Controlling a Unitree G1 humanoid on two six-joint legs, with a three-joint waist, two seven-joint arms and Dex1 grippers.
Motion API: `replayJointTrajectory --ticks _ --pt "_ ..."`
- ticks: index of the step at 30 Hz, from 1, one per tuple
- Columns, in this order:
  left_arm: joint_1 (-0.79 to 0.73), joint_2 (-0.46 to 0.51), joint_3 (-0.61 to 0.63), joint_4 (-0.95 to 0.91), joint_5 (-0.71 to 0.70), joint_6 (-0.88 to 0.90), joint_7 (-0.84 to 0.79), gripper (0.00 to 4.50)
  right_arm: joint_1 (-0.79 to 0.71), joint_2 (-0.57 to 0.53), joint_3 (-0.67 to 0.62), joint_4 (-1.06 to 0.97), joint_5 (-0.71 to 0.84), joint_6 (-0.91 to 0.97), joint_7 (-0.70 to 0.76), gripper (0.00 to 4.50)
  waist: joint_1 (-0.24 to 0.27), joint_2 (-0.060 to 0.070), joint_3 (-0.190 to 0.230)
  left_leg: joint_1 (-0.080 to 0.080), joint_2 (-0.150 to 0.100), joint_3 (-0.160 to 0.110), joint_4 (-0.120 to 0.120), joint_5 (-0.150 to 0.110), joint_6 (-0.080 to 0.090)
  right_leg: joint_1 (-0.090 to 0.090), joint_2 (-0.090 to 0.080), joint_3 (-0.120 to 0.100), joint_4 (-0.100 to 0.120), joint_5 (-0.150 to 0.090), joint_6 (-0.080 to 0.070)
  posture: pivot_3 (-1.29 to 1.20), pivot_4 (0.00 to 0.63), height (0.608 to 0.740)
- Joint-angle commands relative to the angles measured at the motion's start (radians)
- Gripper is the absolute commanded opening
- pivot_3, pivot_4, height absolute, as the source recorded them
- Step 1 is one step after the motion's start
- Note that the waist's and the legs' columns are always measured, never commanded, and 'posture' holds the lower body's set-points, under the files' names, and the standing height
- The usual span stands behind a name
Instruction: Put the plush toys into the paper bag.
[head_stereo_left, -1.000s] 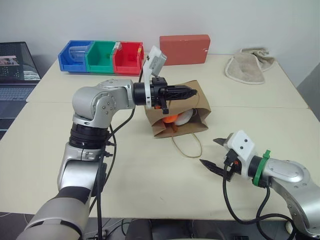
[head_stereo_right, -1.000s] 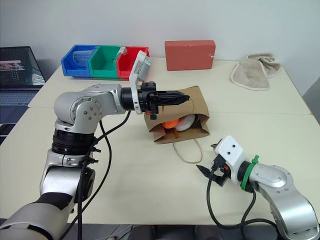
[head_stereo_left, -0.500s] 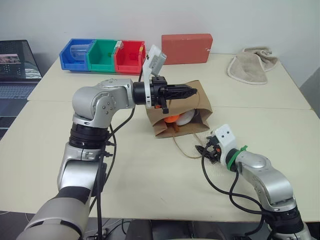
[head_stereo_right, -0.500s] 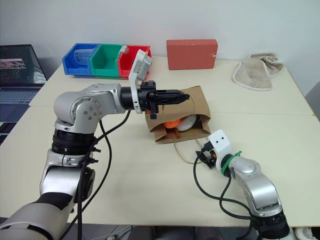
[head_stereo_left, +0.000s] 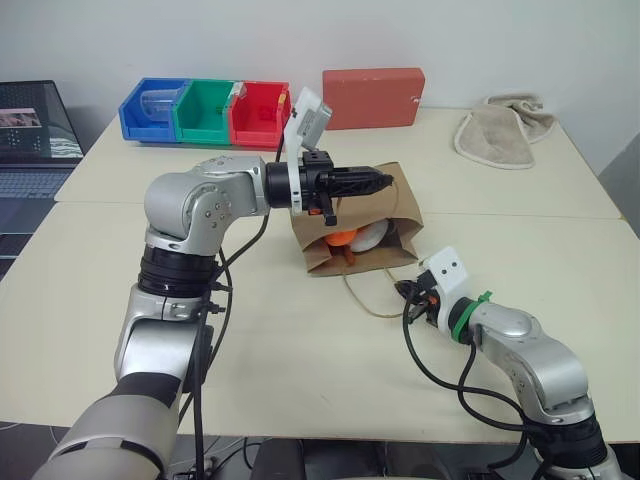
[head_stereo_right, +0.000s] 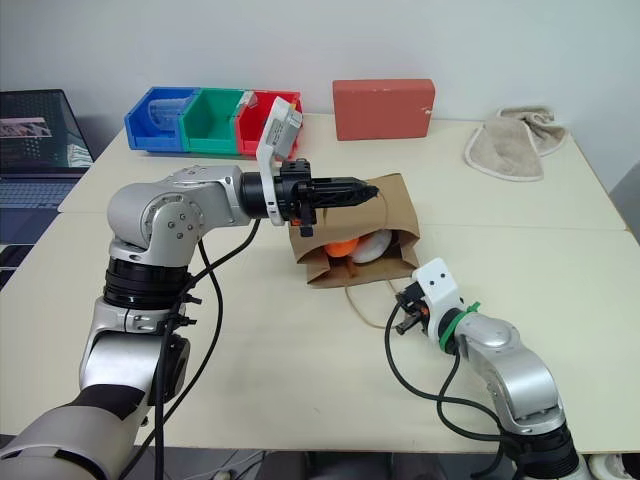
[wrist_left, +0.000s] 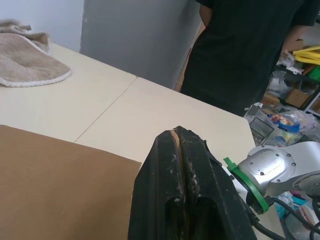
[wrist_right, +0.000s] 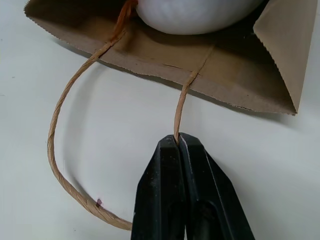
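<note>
No legible text, label, brand, number or sign appears in any view. The red box (head_stereo_left: 371, 97), the blue, green and red bins (head_stereo_left: 204, 113), the paper bag (head_stereo_left: 356, 228) and the white camera housings on the wrists carry no readable marking. The laptop screen (head_stereo_left: 32, 122) shows a picture whose content is too small to read. Packages in the background of the left wrist view are too blurred to read.
</note>
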Motion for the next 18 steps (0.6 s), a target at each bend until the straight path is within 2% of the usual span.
replayJointTrajectory --ticks 1,3,6,8,10,14,18 --pt "-0.05 0.01 0.023 0.0 0.001 -0.026 -0.015 0.0 -0.016 -0.017 -0.095 -0.122 0.091 0.074 0.019 0.04 0.0 0.0 0.0 0.0 0.0 0.0 0.0 0.0 0.0 0.0 0.0 0.0 0.0 0.0 0.0 0.0 0.15 0.74" --pt "-0.087 0.022 0.023 0.022 0.009 -0.042 -0.038 0.0 -0.038 -0.046 -0.207 -0.201 0.185 0.172 0.05 0.04 0.003 0.0 0.0 -0.001 0.0 0.0 0.0 0.0 0.0 0.0 0.0 0.0 0.0 0.0 0.0 0.0 0.15 0.74" --pt "-0.118 0.032 0.014 0.049 0.024 -0.068 -0.062 0.0 -0.075 -0.073 -0.301 -0.251 0.276 0.268 0.065 0.04 0.005 0.0 0.0 -0.001 0.0 0.0 0.0 0.0 0.0 0.0 0.0 0.0 0.0 0.0 0.0 0.0 0.15 0.74" --pt "-0.178 0.026 0.003 0.107 0.047 -0.107 -0.09 0.0 -0.187 -0.093 -0.469 -0.279 0.416 0.417 0.11 0.04 0.005 0.001 0.001 0.0 0.0 0.0 0.0 -0.001 0.002 0.0 0.0 -0.001 0.0 0.0 0.0 0.0 0.15 0.74" --pt "-0.213 0.019 -0.006 0.148 0.063 -0.131 -0.114 0.0 -0.263 -0.106 -0.566 -0.286 0.497 0.521 0.13 0.04 0.005 0.002 0.001 -0.001 0.0 0.0 0.0 -0.001 0.003 0.0 0.0 -0.001 0.0 0.0 0.0 0.0 0.15 0.74" --pt "-0.277 -0.01 -0.045 0.262 0.124 -0.209 -0.165 0.0 -0.354 -0.168 -0.691 -0.237 0.646 0.627 0.119 0.04 0.008 0.002 0.002 0.0 0.0 -0.001 -0.001 -0.002 0.003 0.0 0.0 -0.001 -0.001 0.0 -0.001 0.0 0.15 0.74" --pt "-0.323 -0.051 -0.057 0.361 0.161 -0.257 -0.198 0.0 -0.364 -0.201 -0.713 -0.176 0.756 0.63 0.032 0.04 0.006 0.003 0.002 -0.002 0.0 0.0 -0.001 -0.002 0.003 -0.001 0.0 -0.001 -0.002 0.0 -0.001 0.0 0.15 0.74"
